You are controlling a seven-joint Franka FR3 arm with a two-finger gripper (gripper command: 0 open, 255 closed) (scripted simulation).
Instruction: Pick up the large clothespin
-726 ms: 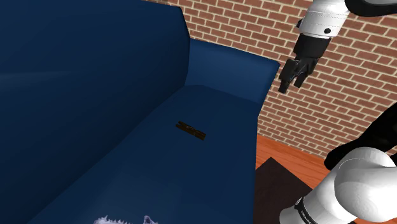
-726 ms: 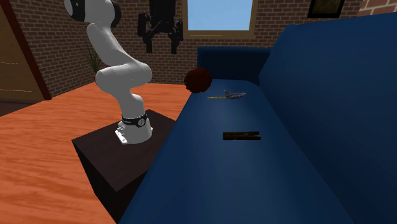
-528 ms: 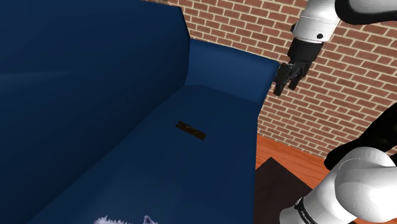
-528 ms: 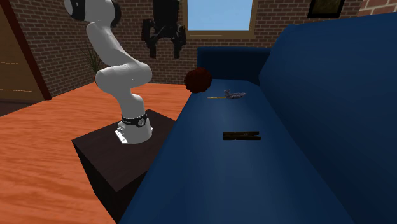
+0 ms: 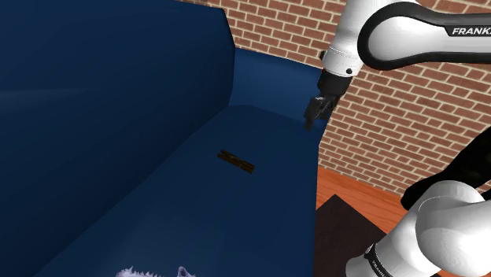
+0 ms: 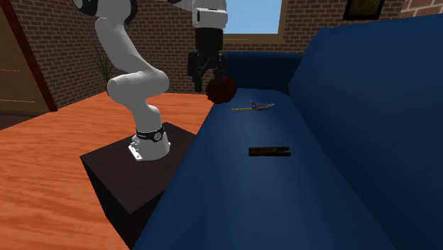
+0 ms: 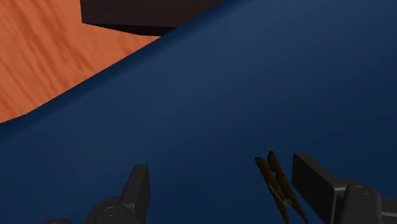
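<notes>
Shoulder view – clothespin look: the large clothespin (image 5: 236, 161) is a thin, flat, dark brown strip, nearly black against the blue.
Shoulder view – place: it lies flat on the seat of the blue sofa (image 5: 118, 94), about midway along the cushion, apart from the backrest and the front edge.
Shoulder view – long axis: it runs across the seat, from the backrest side toward the front edge.
Shoulder view – writing: white letters "FRANK" (image 5: 470, 31) read on the arm's dark band, cut by the picture's edge.
Shoulder view – gripper: the gripper (image 5: 315, 110) hangs over the seat's front edge near the armrest, well apart from the clothespin.
Second exterior view – clothespin: the clothespin (image 6: 270, 150) is a dark bar lying level across the seat; which end is the mouth is hard to tell here.
Second exterior view – neighbours: a dark red ball (image 6: 221, 89) and a small grey and yellow object (image 6: 255, 106) sit farther along the seat.
Second exterior view – gripper: it (image 6: 206, 71) points down just above the ball; the stand (image 6: 135, 177) is beside the sofa.
Wrist view – clothespin look: the clothespin (image 7: 278, 184) shows two brown prongs splayed at one end and joined toward the other.
Wrist view – jaws: the fingers (image 7: 137, 184) stand wide apart, gripping nothing; the clothespin shows between them, close to one finger (image 7: 315, 181), with blue seat around it.
</notes>
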